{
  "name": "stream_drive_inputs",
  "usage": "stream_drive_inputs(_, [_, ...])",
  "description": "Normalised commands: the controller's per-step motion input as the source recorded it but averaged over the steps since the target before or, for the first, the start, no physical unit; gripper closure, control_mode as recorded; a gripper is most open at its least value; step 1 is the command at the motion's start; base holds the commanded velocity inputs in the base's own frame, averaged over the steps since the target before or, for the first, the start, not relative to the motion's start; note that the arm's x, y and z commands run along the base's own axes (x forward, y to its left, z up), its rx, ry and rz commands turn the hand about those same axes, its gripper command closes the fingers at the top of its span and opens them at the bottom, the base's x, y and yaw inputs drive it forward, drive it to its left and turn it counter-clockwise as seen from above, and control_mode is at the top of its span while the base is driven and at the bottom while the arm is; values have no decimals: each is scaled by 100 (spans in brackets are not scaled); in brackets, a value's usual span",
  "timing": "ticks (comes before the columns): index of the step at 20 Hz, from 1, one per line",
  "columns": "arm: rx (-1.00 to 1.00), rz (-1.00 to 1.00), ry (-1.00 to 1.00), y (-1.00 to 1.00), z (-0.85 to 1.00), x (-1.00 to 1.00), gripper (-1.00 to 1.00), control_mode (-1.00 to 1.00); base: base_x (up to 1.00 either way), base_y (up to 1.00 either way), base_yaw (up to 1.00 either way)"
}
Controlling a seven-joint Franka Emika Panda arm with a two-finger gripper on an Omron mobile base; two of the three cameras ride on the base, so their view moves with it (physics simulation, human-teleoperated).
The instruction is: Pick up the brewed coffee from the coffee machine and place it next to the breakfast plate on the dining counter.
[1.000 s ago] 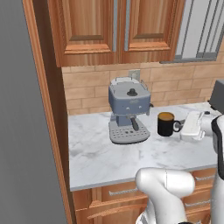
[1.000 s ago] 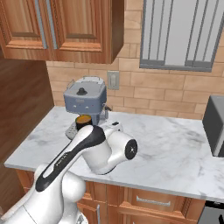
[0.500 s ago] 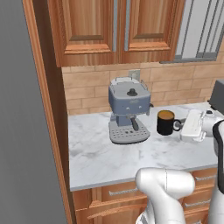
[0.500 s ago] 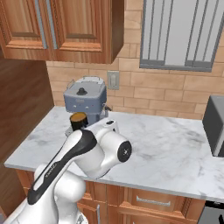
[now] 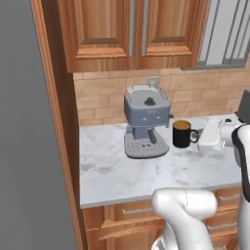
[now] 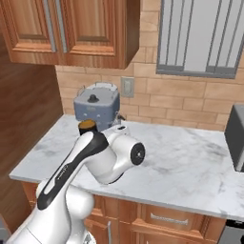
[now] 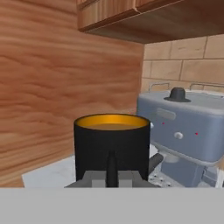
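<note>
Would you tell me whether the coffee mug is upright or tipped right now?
Upright: the brewed coffee has a level rim, with brown liquid at its top.

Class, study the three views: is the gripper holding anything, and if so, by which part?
The gripper appears to hold the brewed coffee by its side handle, beside the coffee machine; the finger contact itself is hidden.

No text, label, brand or number is legible on anything here.
</note>
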Motion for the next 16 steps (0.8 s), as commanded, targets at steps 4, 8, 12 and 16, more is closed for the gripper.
stream_drive_inputs(4, [0,0,0,0,0,0,100,100,-82,21,33])
stream_drive_inputs(8, [0,0,0,0,0,0,100,100,-99,13,49])
stream_drive_inputs(12, [0,0,0,0,0,0,100,100,-94,18,65])
stream_drive_inputs(16, [0,0,0,0,0,0,100,100,-66,9,81])
